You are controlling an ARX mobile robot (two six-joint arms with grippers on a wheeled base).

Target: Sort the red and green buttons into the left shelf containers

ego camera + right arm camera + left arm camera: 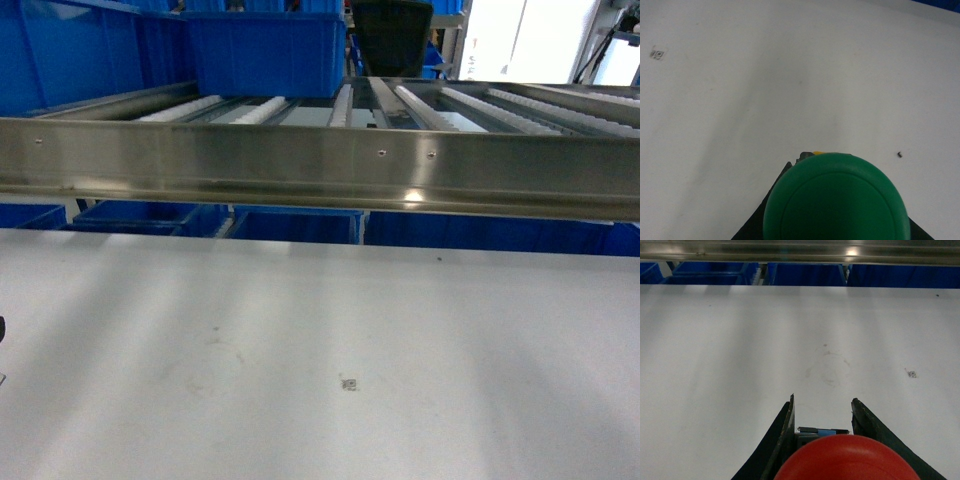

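The red button (845, 460) fills the bottom of the left wrist view. Its dark base sits between the black fingers (785, 430) of my left gripper (823, 401), which is shut on it above the white table (740, 350). In the right wrist view the green button (835, 200) covers most of my right gripper (832, 162). Dark fingers (752, 222) flank it on both sides, shut on it. Large deep blue containers (265, 50) stand on the roller shelf at the upper left of the head view. Neither gripper shows clearly in the head view.
A long steel shelf rail (320, 165) crosses the head view above the table's far edge. More blue bins (140, 215) sit beneath it. A small square mark (348, 384) and a tiny dark speck (900, 155) lie on the white table.
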